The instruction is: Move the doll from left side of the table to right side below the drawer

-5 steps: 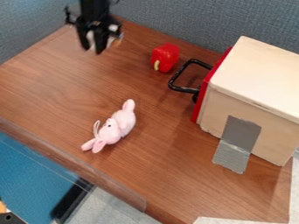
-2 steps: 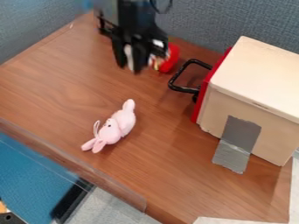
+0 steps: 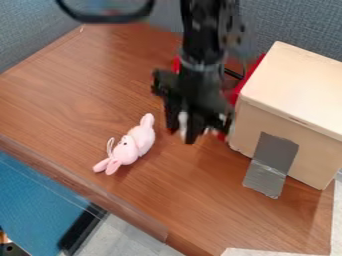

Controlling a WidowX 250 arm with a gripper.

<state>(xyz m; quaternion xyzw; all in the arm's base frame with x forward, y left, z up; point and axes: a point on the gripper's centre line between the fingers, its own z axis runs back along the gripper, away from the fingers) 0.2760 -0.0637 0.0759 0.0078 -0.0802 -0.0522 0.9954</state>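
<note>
A: Quick, where's the pink doll [image 3: 135,142]?
B: Lying on the L part of the wooden table [image 3: 73,100], ears twd the near L edge. So L of the drawer box, not moved over to its R spot yet.
A: OK, & the gripper [image 3: 183,134]?
B: Btwn doll & box, R of the doll & apart from it, pointing down. Ht above the table: can't tell.
A: Jaws?
B: Apart, w/ a narrow gap at the tips. Sth pale shows btwn them, too blurry to ID.
A: Rest, pls?
B: Pale wooden drawer box [image 3: 294,90] on the R, red front [image 3: 248,80] facing L, gray tape [image 3: 272,160] down its near side onto the table. Black handle [image 3: 234,74] partly behind the arm, ditto a red obj [image 3: 176,64] on the far side.
</note>
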